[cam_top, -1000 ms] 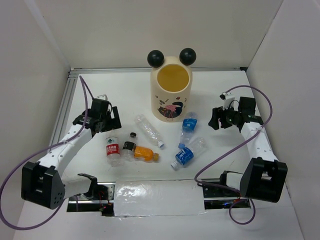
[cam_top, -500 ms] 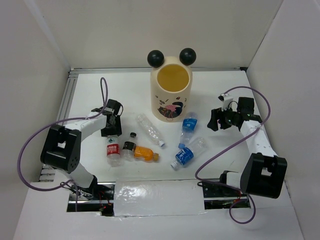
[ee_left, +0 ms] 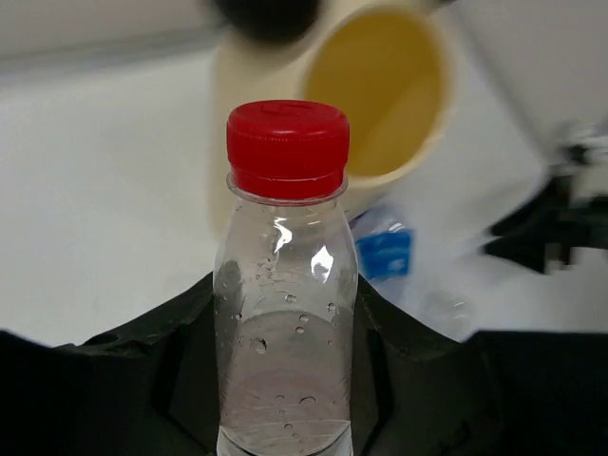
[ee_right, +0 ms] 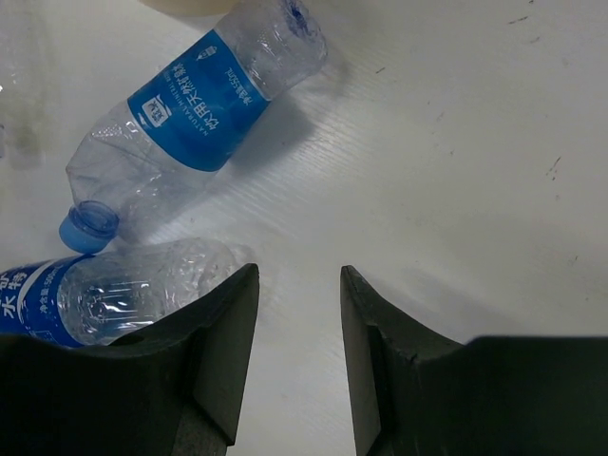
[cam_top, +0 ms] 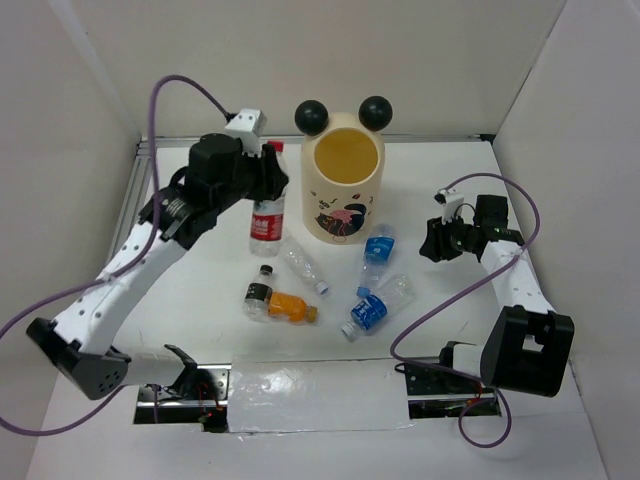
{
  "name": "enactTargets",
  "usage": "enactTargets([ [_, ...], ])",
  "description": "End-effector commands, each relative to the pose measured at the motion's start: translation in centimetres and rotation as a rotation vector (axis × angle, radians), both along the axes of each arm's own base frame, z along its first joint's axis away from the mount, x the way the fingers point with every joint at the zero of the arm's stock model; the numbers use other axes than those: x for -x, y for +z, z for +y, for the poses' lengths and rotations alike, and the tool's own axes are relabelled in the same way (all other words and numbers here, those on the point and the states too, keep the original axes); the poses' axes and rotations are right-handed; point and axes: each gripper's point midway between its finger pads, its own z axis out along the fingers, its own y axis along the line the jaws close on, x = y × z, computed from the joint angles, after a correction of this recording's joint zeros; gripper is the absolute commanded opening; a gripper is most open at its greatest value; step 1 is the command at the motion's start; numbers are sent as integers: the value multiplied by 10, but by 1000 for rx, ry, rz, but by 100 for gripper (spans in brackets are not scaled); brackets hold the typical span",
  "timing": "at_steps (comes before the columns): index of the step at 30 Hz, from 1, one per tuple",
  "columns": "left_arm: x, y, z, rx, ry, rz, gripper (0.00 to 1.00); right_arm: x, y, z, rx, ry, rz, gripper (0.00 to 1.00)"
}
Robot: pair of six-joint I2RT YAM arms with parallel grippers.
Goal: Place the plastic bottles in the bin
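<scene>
The left gripper (cam_top: 262,180) is raised above the table (cam_top: 440,180) with its fingers clamped on the neck end of a red-capped bottle (cam_top: 266,215), which hangs cap uppermost just beside the left wall of the bin (cam_top: 322,195). In the left wrist view the same bottle (ee_left: 285,313) stands between the 2 black fingers (ee_left: 394,380), clear and beaded with droplets inside, and the bin's yellow mouth (ee_left: 380,104) shows blurred behind it. 5 more bottles lie on the table in front of the bin: a clear bottle (cam_top: 298,260), a black-labelled bottle (cam_top: 259,291) touching an orange bottle (cam_top: 289,305), a far blue-labelled bottle (cam_top: 377,255) and a near blue-labelled bottle (cam_top: 375,308). The right gripper (cam_top: 432,240) sits low at the right side, well apart from the bin, its fingers spread and holding nothing. Its wrist camera (looking down between the fingers) shows bare table in the gap of the gripper (ee_right: 299,323), with the far blue-labelled bottle (ee_right: 190,104) and the near blue-labelled bottle (ee_right: 104,299) just left of it.
</scene>
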Motion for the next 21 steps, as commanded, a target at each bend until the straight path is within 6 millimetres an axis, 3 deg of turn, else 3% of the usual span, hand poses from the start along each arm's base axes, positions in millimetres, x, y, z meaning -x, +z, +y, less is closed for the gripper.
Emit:
enactTargets([
  [1,20,120,-57,142,-287,-400,9,-9,14,0,0,20,-38,47],
  [2,23,143,-68,170,-317,-495,6,-9,13,0,0,20,-38,47],
  [3,30,146,-88,153,-385,-575,2,-11,14,3,-1,30,-37,47],
  [4,33,189,-96,223,-388,-765,1,-11,13,1,6,25,-35,47],
  [6,28,196,-117,208,-404,-897,0,-13,16,2,23,35,-46,47],
  [7,19,209,-117,214,-363,-965,0,-11,14,2,21,35,-36,46],
  [9,-3,207,-135,184,-338,-980,0,-11,17,5,29,51,-52,46],
  [10,-9,206,-139,183,-321,-997,0,-11,19,3,38,46,-59,46],
  [11,-7,221,-142,216,-311,-1057,0,-11,19,3,45,53,-64,46],
  [15,-38,223,-146,186,-196,-1102,0,-7,23,4,67,70,-84,46],
  [18,-61,204,-158,137,-140,-1073,8,-5,24,6,74,92,-104,52],
  [19,-64,206,-154,134,-103,-1093,10,-3,24,7,73,107,-105,57],
  [21,-68,202,-155,142,-89,-1085,12,3,24,10,69,121,-118,57],
])
